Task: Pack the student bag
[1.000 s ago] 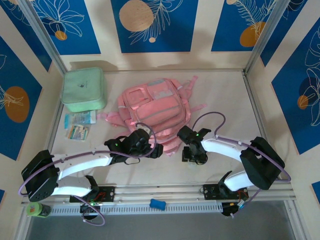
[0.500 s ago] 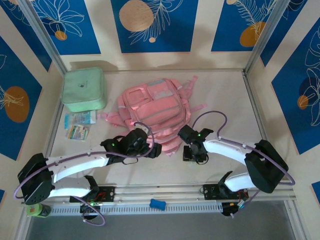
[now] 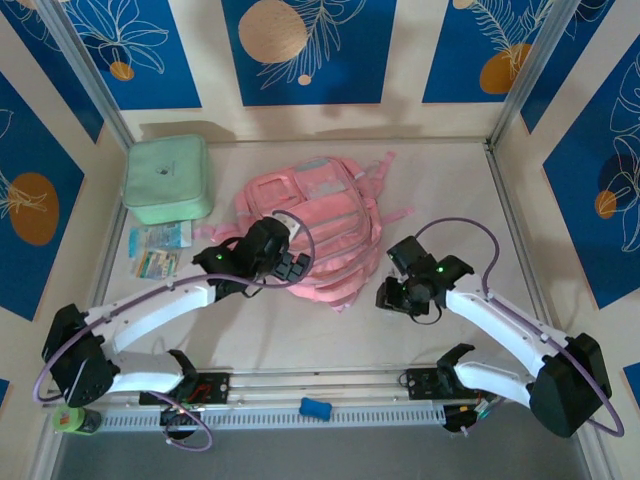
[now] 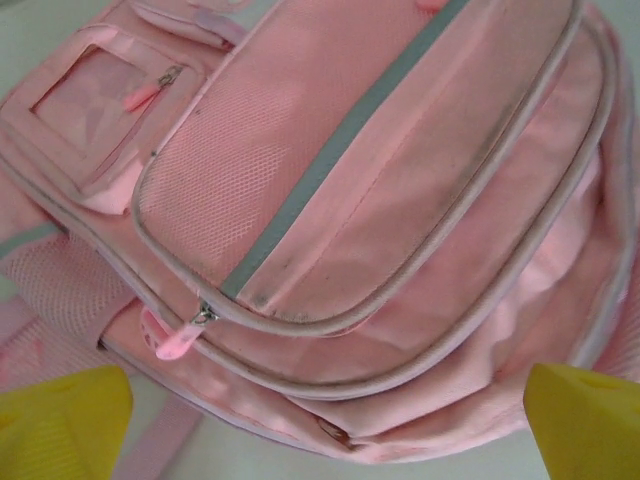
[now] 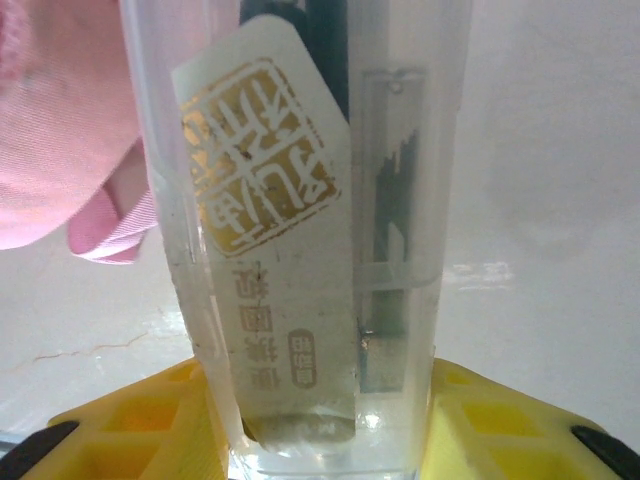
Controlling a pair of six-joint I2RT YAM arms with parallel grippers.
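The student bag is a pink backpack lying flat in the middle of the table, its zip pockets facing up. My left gripper hovers over the bag's near left part, open, with the yellow fingertips wide apart and nothing between them. A pink zip pull lies just ahead of it. My right gripper sits beside the bag's near right corner. It is shut on a clear plastic box that holds a white card with a gold seal and a dark item.
A mint green square zip case stands at the back left, with two small printed packets in front of it. A blue object and a green tape roll lie by the front rail. Metal frame posts border the table.
My left gripper has moved forward from the bag's near edge onto its front. The right arm has swung out to the right, and its jaws have narrowed onto the clear box.
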